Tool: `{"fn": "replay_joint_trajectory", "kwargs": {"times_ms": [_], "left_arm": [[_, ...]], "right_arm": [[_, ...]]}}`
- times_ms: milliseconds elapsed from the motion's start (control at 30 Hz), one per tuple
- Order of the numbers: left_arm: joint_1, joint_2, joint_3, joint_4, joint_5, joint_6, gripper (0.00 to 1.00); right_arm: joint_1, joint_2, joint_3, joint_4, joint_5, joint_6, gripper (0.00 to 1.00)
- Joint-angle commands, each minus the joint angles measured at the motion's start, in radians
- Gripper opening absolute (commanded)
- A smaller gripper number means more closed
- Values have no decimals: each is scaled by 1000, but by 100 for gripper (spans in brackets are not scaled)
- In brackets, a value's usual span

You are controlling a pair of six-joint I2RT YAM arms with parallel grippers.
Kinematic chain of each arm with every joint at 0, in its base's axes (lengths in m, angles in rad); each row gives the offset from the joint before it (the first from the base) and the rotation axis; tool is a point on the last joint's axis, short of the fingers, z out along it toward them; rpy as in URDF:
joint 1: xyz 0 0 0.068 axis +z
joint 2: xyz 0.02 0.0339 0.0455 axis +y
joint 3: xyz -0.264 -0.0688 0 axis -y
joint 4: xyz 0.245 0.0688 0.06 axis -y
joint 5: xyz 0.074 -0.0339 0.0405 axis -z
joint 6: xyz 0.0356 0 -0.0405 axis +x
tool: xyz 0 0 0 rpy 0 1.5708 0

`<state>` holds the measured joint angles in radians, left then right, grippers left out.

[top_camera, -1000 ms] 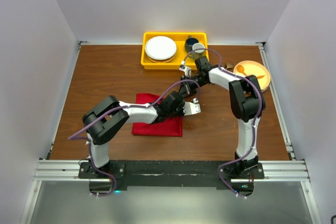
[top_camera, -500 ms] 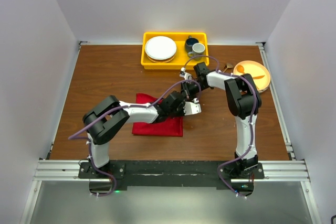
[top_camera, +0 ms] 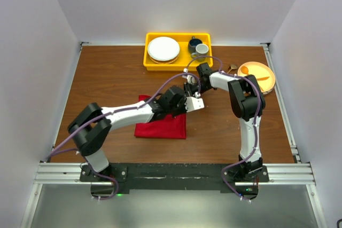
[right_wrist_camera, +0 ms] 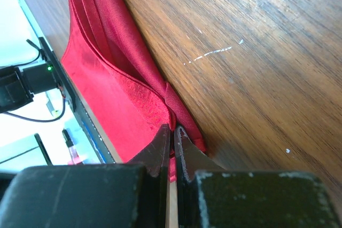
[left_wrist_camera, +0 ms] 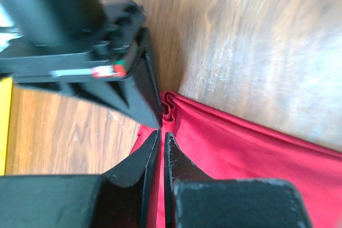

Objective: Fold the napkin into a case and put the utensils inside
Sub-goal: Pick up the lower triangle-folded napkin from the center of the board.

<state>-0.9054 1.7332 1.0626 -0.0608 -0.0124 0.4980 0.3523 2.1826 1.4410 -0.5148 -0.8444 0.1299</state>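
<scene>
The red napkin (top_camera: 160, 125) lies folded flat at mid-table. Both grippers meet at its far right corner. My right gripper (top_camera: 188, 90) (right_wrist_camera: 174, 127) is shut on a bunched fold of the napkin (right_wrist_camera: 107, 78) at that corner. My left gripper (top_camera: 189, 101) (left_wrist_camera: 161, 133) sits right beside it, jaws only a slit apart, with red napkin (left_wrist_camera: 240, 148) showing in the slit. The right gripper's black finger (left_wrist_camera: 136, 94) crosses the left wrist view just above my left tips. Gold utensils (top_camera: 252, 71) lie on the orange plate (top_camera: 267, 81) at the right.
A yellow tray (top_camera: 152, 67) at the back holds white plates (top_camera: 163, 49) and two cups (top_camera: 199, 46). White walls close in the table on three sides. Both arms crowd the area just right of the napkin.
My right gripper came down at the napkin's corner. My left arm stretched out and its gripper rose slightly; its jaws eased a little.
</scene>
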Motion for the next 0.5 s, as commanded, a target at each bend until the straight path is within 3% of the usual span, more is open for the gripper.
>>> {"fn": "replay_joint_trajectory", "kwargs": {"times_ms": [0, 67, 200, 467], "left_arm": [[32, -138, -29, -131, 100, -119, 10], [65, -191, -87, -171, 152, -160, 9], [231, -251, -167, -223, 290, -289, 9], [445, -209, -234, -229, 485, -435, 6]], "right_arm": [[-4, 25, 10, 16, 134, -62, 0], [-4, 5, 9, 18, 119, -72, 0], [-4, -29, 7, 22, 96, -111, 0], [8, -89, 15, -1, 91, -254, 0]]}}
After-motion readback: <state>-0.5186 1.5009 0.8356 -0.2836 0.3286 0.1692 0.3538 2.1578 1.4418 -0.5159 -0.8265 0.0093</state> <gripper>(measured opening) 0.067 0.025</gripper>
